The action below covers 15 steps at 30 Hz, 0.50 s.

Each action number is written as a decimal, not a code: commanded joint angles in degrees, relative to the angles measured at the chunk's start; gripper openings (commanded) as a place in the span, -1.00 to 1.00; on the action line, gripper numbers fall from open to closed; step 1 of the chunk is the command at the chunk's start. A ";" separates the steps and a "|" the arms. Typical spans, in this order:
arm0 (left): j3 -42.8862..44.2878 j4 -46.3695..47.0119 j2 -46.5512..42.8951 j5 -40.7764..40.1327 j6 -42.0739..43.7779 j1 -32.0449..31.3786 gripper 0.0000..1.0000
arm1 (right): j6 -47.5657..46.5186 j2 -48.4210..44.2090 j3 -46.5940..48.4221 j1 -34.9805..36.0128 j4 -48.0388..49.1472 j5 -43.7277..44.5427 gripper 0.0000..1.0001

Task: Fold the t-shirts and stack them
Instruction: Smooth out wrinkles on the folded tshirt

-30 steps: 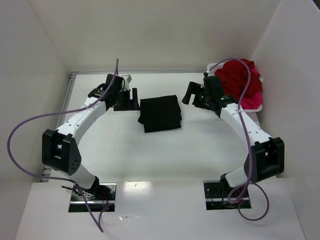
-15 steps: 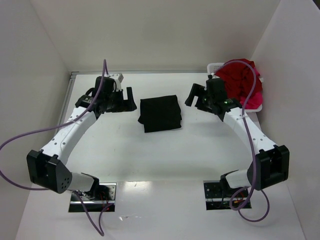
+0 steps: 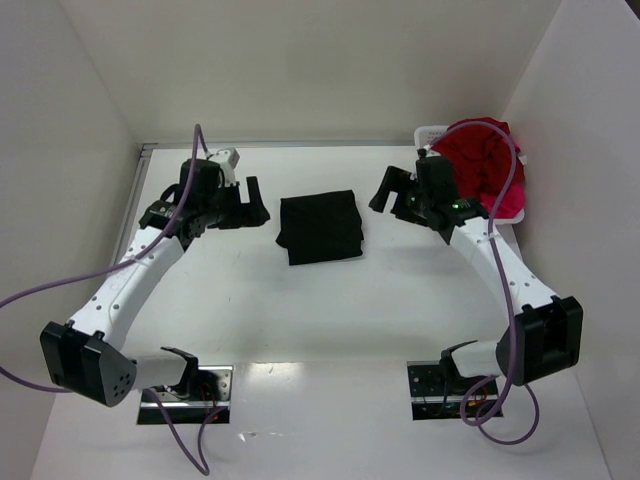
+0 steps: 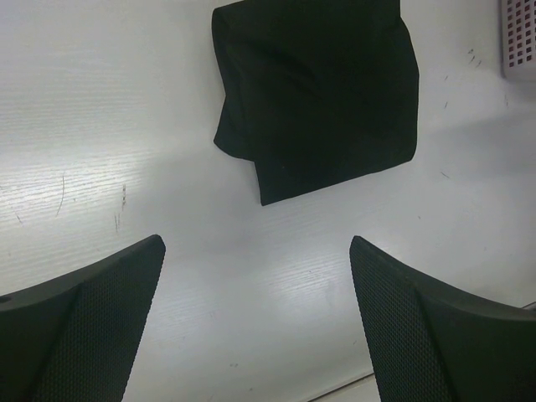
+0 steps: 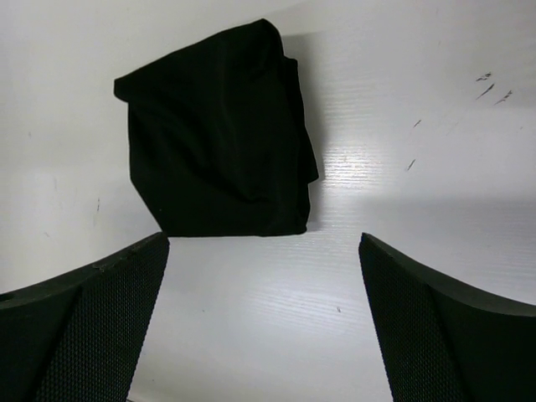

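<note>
My left jaws stand wide apart with nothing in them, and my right jaws likewise. Each hangs over the worktop [image 3: 300,310] with a gap to the nearer side edge of the folded black t-shirt [image 3: 320,228]. It lies mid-width, toward the far edge. Red and pink t-shirts [image 3: 478,160] heap in the basket [image 3: 428,133] at the far right corner.

No readable text, labels or numbers anywhere.

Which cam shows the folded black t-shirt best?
Right wrist: the folded black cloth t-shirt lies whole and close, its fold edges readable. Left wrist is close but cuts off one edge at the frame border. Top external shows it whole, but small and without detail.
</note>
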 commanded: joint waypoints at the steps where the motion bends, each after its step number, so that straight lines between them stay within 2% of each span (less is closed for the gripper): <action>1: 0.36 0.82 -1.67 0.32 -0.12 -0.15 0.98 | 0.41 0.45 1.70 -0.43 2.02 -1.45 1.00; 6: -0.78 1.34 -1.67 0.32 -1.26 -0.15 0.98 | -0.65 2.30 2.23 -0.43 3.94 -6.19 1.00; 11: -0.78 1.88 -0.61 0.94 -1.97 -0.15 0.98 | -1.18 5.54 4.86 -0.43 4.48 -6.20 1.00; 15: 1.15 3.54 3.51 3.57 -0.48 -0.15 0.98 | -2.58 8.18 8.11 -0.43 4.48 -6.38 1.00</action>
